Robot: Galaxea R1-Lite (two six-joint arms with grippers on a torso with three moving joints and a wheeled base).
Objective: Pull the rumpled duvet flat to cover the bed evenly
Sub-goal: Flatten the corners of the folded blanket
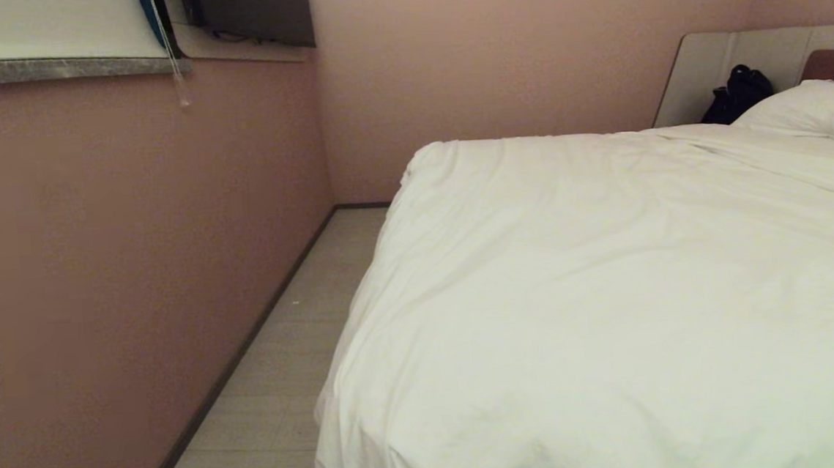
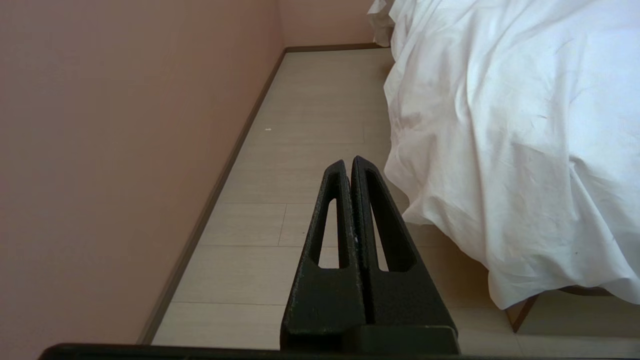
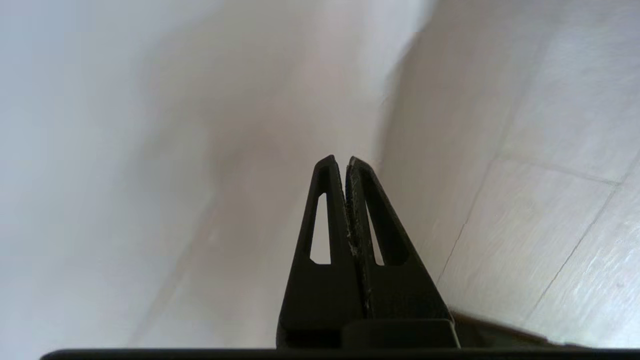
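Note:
The white duvet (image 1: 611, 286) lies spread over the bed, creased, its edge hanging down the side toward the floor. In the left wrist view the duvet (image 2: 510, 130) drapes almost to the floor, with a corner of the bed base (image 2: 522, 312) showing under it. My left gripper (image 2: 348, 162) is shut and empty, held low over the floor beside the bed. My right gripper (image 3: 338, 161) is shut and empty too, close against the white duvet (image 3: 150, 175) where it hangs beside the floor. Neither arm shows in the head view.
A pink wall (image 1: 112, 285) runs along the left, leaving a narrow strip of pale floor (image 1: 281, 390) between it and the bed. A pillow (image 1: 820, 114) and a black bag (image 1: 737, 94) sit by the grey headboard (image 1: 713, 66). A window sill (image 1: 53, 68) is above.

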